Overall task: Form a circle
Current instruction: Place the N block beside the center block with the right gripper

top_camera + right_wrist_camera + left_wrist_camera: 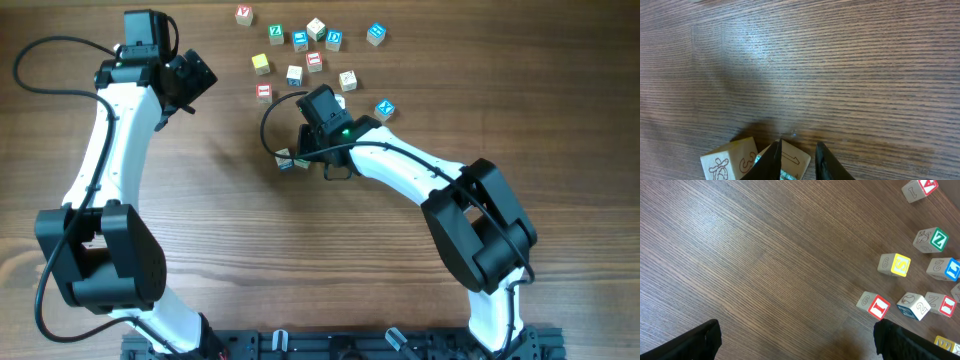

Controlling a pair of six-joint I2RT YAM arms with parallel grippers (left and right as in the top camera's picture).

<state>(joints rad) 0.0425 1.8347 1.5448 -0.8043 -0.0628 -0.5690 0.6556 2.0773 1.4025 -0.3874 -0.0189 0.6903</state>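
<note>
Starting at the left: left gripper (192, 76) sits over the far-left part of the table (200, 220), aimed toward the loose cubes. Its jaws are spread fully wide with nothing between them. The left wrist view confirms this: its fingers (697, 342) are out at the bottom corners with bare wood between.

Right of it, the loose scatter (314, 62) of letter cubes lies along the far side. The left wrist view picks out a yellow S cube (895, 264), a green Z cube (932, 239) and a red I cube (875, 305).

Centre: the cube cluster (284, 160) is tight and mostly hidden under the right gripper (297, 152). Only two cubes are readable overhead, and they are touching. The right wrist view shows a pale cube with a line drawing (730, 160) just beside a second pale cube (796, 159). That second one sits beneath the right gripper's left finger. The jaws are narrow and neither clamp it nor straddle it.

The right arm (470, 220) runs back to the near-right base.
</note>
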